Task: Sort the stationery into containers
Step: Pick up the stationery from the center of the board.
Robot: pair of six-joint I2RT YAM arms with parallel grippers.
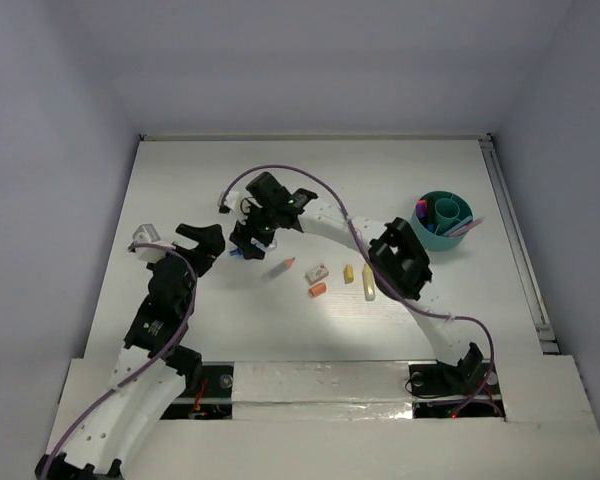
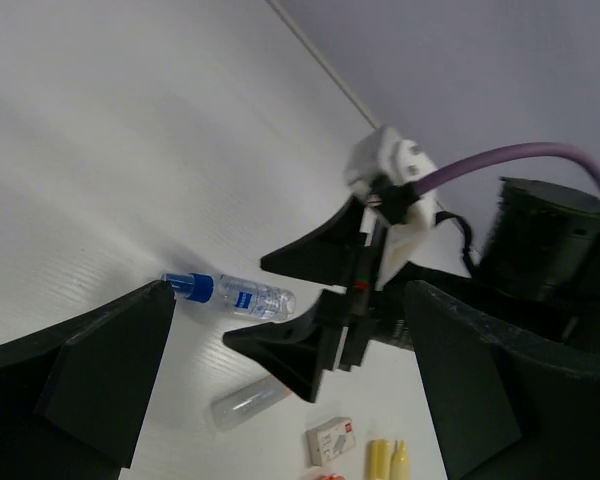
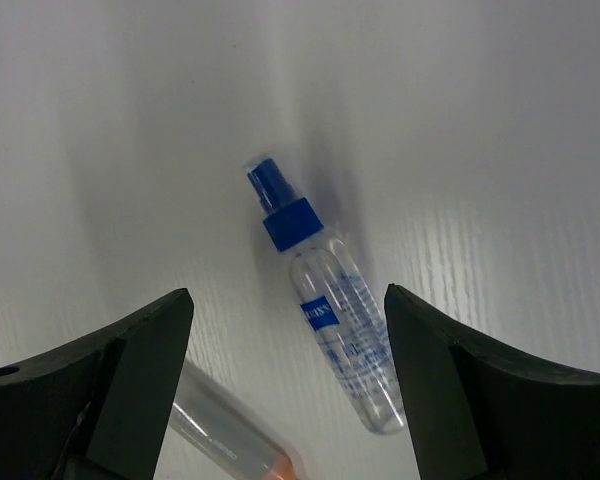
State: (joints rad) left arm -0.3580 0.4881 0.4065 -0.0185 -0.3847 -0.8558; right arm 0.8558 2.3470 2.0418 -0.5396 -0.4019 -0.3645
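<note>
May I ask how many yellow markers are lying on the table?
2. One short yellow marker lies just right of the white eraser; a longer one lies beside it, farther right. More may be hidden inside the teal organiser.

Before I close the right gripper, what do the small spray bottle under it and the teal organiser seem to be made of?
Spray bottle: looks like clear, glossy plastic, since the table shows through its body; glass cannot be ruled out. Its nozzle and collar are opaque blue, probably plastic. Teal organiser: opaque, smooth, evenly coloured, most likely moulded plastic.
</note>
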